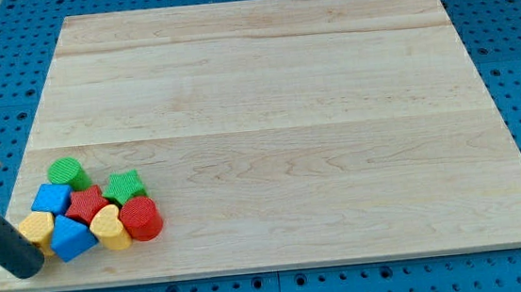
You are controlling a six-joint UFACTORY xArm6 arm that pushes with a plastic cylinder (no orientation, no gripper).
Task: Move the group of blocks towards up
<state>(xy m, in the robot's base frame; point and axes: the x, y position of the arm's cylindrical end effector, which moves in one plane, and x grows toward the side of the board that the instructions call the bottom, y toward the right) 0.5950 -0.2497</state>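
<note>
At the lower-left corner of a pale wooden board (265, 89), my tip (27, 270) rests just to the view's left of a tight cluster of eight small blocks. There is no pincer here to be released or clenched, only a bare dark rod. Nearest the tip sit a yellow block (37, 227) and a blue block (71, 237); a second blue block (52, 197) and a green cylinder (67, 171) lie above them, toward the view's top. Further to the tip's right come a red star (85, 205), a yellow heart (110, 226), a green star (124, 187) and a red cylinder (140, 219).

To send the group upward cleanly, the tip would likely do best to slip beneath the bottom row and push from below its middle, slowly, so the blocks travel together rather than scatter sideways.
</note>
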